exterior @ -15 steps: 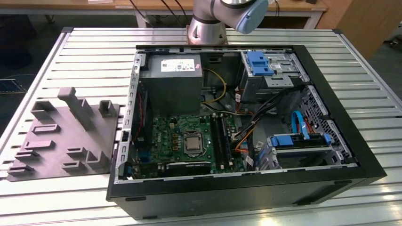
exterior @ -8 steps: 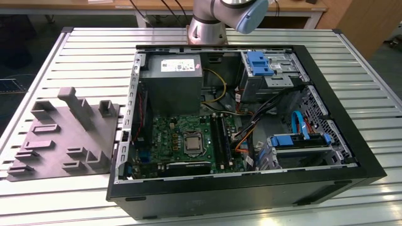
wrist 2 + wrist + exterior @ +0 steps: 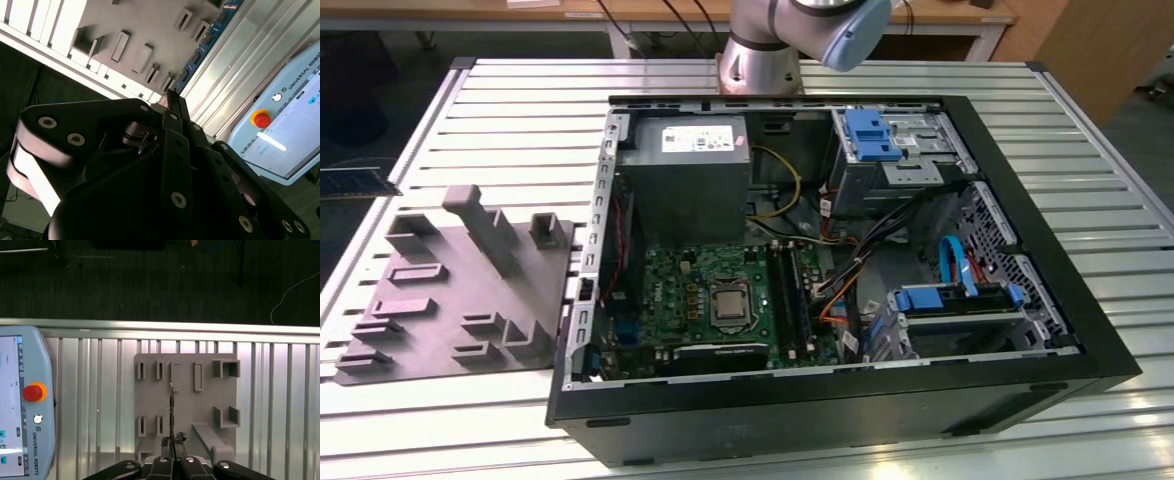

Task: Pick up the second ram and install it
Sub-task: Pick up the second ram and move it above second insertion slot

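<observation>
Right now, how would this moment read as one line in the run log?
gripper: shut on second ram | place: over gray fixture in first wrist view | PC case: open, on slatted table

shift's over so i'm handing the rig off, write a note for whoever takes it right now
Claw: shut on the ram, which sticks out past its tips, held above the grey tray.
Done: ram is picked up.
Left: the install. The ram is not yet at the slots in the open case.
</observation>
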Controlling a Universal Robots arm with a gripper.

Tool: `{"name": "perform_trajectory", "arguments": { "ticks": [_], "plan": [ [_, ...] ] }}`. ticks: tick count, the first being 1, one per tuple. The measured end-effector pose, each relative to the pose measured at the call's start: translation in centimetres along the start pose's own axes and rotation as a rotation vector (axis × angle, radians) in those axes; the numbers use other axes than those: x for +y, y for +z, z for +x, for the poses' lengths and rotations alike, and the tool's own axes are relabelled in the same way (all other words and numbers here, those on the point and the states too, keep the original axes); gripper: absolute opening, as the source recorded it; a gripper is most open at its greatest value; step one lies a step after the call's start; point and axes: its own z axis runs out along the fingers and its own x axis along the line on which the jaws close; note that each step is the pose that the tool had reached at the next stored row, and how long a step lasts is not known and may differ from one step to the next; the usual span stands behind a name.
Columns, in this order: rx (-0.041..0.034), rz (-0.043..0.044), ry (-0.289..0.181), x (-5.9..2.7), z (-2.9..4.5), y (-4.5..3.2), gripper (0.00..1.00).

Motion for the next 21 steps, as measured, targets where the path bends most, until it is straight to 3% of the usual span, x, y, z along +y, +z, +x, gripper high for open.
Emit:
{"name": "perform_trajectory", "arguments": {
  "ticks": [21],
  "plan": [
    [0.0001, 0.0000, 0.000, -6.72, 0.04, 0.07, 0.12]
  ]
}}
